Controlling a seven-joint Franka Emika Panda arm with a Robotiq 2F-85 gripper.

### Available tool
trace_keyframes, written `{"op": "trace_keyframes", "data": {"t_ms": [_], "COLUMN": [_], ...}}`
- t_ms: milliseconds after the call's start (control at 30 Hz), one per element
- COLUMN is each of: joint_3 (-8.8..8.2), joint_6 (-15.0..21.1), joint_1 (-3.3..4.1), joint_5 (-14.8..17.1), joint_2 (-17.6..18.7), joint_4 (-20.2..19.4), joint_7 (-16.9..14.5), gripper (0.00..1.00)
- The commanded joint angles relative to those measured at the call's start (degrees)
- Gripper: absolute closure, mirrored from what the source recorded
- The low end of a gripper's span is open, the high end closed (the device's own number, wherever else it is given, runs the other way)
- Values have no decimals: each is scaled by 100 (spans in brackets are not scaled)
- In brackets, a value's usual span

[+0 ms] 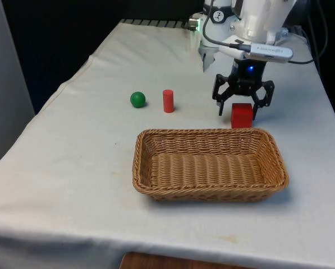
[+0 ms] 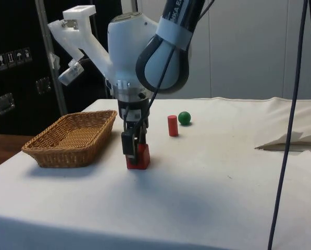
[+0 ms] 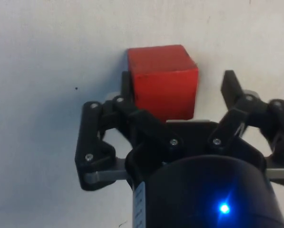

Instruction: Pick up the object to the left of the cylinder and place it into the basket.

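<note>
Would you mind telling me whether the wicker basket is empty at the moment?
Empty: the woven wicker basket shows bare weave inside, and the red cube sits outside on the cloth.

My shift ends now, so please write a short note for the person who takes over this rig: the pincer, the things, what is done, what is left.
Pincer: open, down at the table, one finger on each side of the cube. It has not closed on it; the cube stands on the cloth.
Things: the cube is on the front view's right of the cylinder, the ball on its left. The basket lies nearer the front camera, with nothing in it.
Done: pincer placed around the cube.
Left: close, lift, carry over the basket, release.
</note>
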Motion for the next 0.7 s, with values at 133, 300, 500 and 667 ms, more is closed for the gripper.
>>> {"op": "trace_keyframes", "data": {"t_ms": [133,300,500,667], "joint_3": [120,17,86,-86], "joint_6": [63,6,34,-183], "joint_1": [-92,-11,-74,-29], "joint_5": [97,0,63,-29], "joint_2": [6,11,0,-80], "joint_4": [0,6,23,189], "joint_7": [-69,6,-52,-29], "gripper": [79,100,100,100]}}
